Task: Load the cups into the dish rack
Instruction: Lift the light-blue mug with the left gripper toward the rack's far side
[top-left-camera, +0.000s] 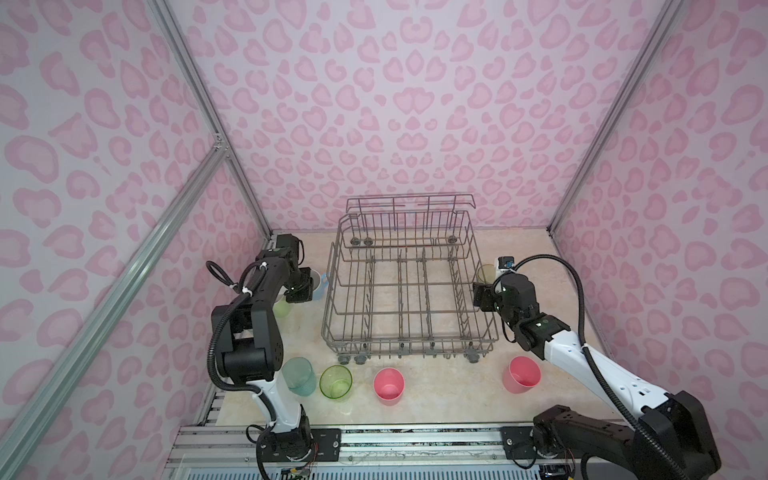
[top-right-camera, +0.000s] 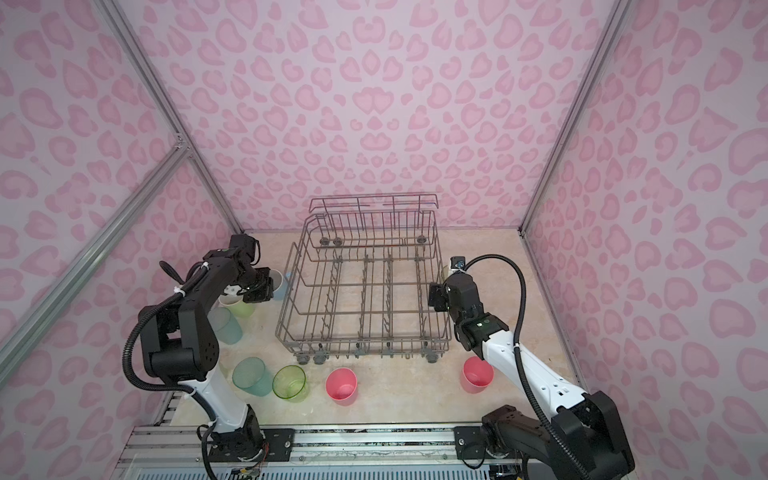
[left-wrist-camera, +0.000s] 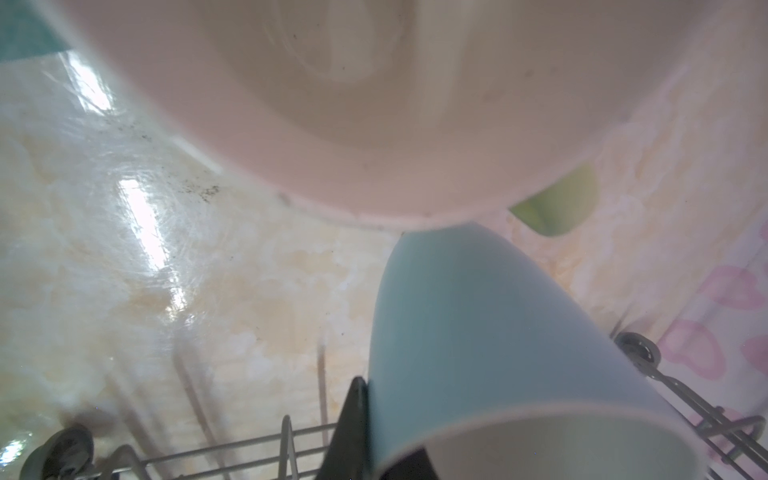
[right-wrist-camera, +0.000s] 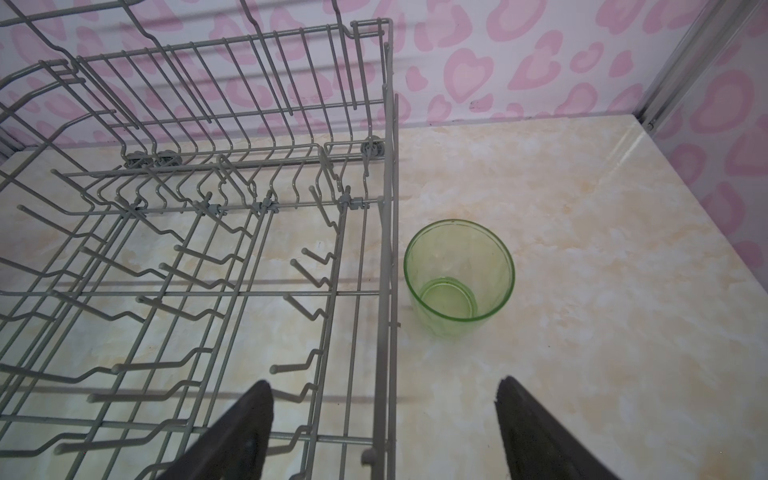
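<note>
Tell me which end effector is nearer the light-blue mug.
Left. The left end effector grips the wall of the light-blue mug; the right end effector stands open at the opposite side of the dish rack.

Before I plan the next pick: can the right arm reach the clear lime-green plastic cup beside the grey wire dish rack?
Probably yes: the open right gripper faces the lime-green cup, nothing between; the dish rack wall stands close.
</note>
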